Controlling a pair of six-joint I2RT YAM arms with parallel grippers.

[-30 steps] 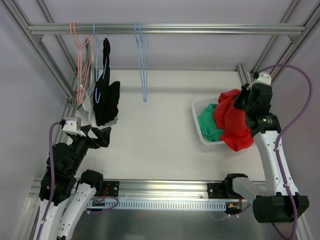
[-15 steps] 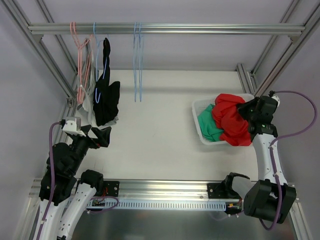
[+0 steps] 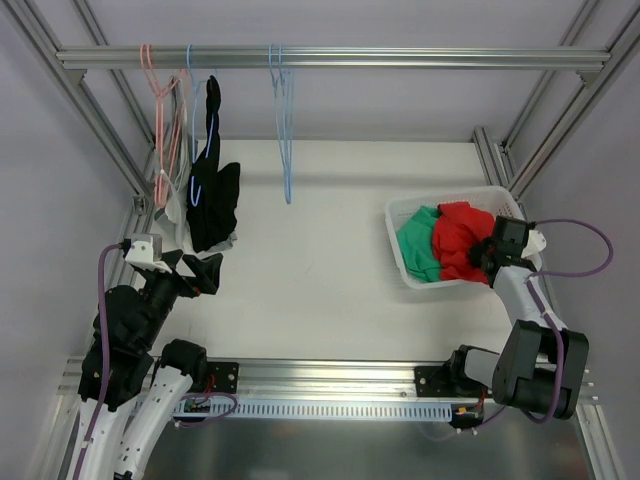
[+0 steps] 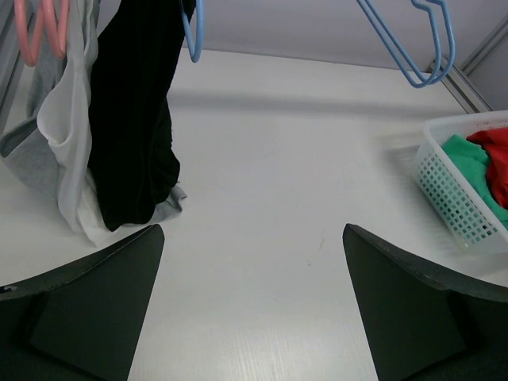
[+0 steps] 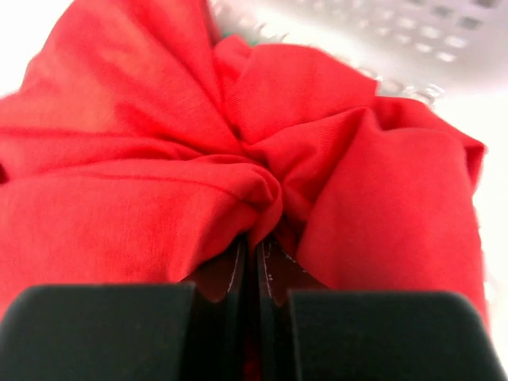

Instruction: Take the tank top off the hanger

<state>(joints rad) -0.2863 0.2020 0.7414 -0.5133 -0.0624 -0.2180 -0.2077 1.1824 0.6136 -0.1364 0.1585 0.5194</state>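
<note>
The left fingers (image 4: 87, 309) stood wide apart above the tabletop (image 3: 320, 260). A black garment (image 3: 212, 200) and a blue hanger (image 3: 287, 130) hung from the rail (image 3: 400, 58). The red tank top (image 3: 458, 240) lay in the white basket (image 3: 400, 215) beside a green garment (image 3: 418, 250), with the right fingers (image 5: 119, 329) pinched closed on a fold of it.

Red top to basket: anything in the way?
Nothing visible. The red top already sits inside the white basket, beside a green garment, with the right gripper shut on its folds.
</note>
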